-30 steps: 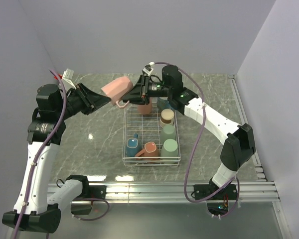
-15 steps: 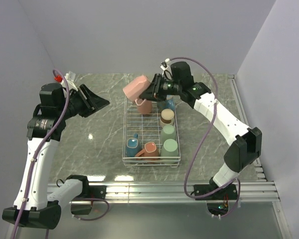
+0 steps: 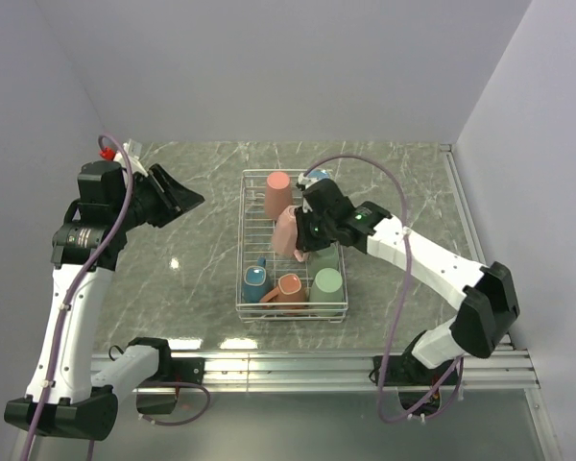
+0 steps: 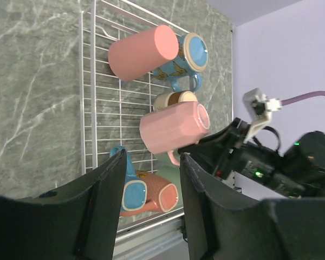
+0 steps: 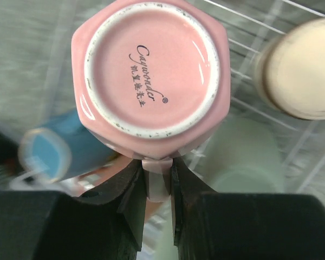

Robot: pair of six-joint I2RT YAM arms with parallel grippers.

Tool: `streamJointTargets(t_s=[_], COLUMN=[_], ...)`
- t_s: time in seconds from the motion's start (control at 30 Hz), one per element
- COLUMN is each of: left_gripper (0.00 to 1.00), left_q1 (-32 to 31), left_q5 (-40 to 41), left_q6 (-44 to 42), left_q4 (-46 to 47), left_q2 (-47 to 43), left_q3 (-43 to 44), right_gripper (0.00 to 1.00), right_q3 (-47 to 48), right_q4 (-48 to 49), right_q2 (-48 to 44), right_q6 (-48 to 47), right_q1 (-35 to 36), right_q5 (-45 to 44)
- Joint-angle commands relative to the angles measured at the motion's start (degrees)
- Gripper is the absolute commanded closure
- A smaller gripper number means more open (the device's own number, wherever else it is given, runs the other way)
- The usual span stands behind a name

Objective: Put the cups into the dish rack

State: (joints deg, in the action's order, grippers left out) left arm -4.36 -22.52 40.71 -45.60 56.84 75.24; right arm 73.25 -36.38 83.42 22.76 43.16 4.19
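Partly hidden: handle of pink mug (image 5: pixel 151 70), pinched by right gripper (image 5: pixel 156 176).

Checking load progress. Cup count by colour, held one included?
Pink: 2, the racked pink cup and the held pink cup in the right gripper
Blue: 2, the near blue cup, the far blue cup
Mint green: 2, the near mint cup, the far mint cup partly under the arm
Cream: 1, the cream cup
Salmon-orange: 1, the salmon cup
Total: 8

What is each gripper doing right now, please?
Left gripper: open, holding nothing.
Right gripper: closed on the handle of the pink mug.
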Motion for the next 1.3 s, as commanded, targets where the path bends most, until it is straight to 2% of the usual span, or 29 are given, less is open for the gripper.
streamJointTargets(t_s=[0.0,0.13,0.37,0.7,1.0,1.03,1.1,1.13,1.17,1.2,1.27], left_gripper=[0.51,0.52,0.53,0.54,0.55,0.55,0.55,0.55,0.55,0.55,0.55], left_q1=[0.14,0.14,0.14,0.14,0.14,0.14,0.14,0.14,0.14,0.14,0.14], left_q5=[2.39,3.27,5.12,7.84,7.93,7.67,7.58,7.58,7.58,7.76,8.02], left_q6=[-0.63,-0.63,-0.45,-1.07,-0.81,-0.72,-0.54,-0.54,-0.54,-0.63,-0.63], left_q4=[-0.89,-2.73,-5.63,-10.46,-10.91,-10.47,-10.21,-10.12,-9.86,-9.85,-9.85], left_q2=[-1.47,-1.64,-2.69,-4.81,-5.6,-5.51,-5.51,-5.51,-5.34,-5.34,-5.42], left_q3=[0.61,1.74,3.6,4.65,3.86,3.69,3.25,3.16,3.07,2.98,2.72], right_gripper=[1.0,1.0,1.0,1.0,1.0,0.95,0.76,0.53,0.45,0.32,0.25], right_q3=[0.31,0.05,-1.1,-1.88,-3.12,-2.68,-1.72,-1.62,-1.54,-1.45,-1.1], right_q4=[9.39,12.29,17.22,19.33,18.37,18.1,17.13,16.96,16.87,16.78,16.43], right_q2=[1.03,4.29,7.63,10.89,13.17,13.7,14.49,14.49,14.15,13.97,13.79], right_q6=[-4.83,-6.06,-5.01,-5.62,-4.75,-4.66,-4.75,-4.66,-4.66,-4.57,-4.66], right_q1=[1.49,2.11,2.98,8.17,9.58,9.58,9.75,9.67,9.84,9.75,9.75], right_q5=[-10.68,-14.9,-16.84,-19.65,-21.5,-21.41,-21.67,-21.68,-21.94,-22.03,-21.68])
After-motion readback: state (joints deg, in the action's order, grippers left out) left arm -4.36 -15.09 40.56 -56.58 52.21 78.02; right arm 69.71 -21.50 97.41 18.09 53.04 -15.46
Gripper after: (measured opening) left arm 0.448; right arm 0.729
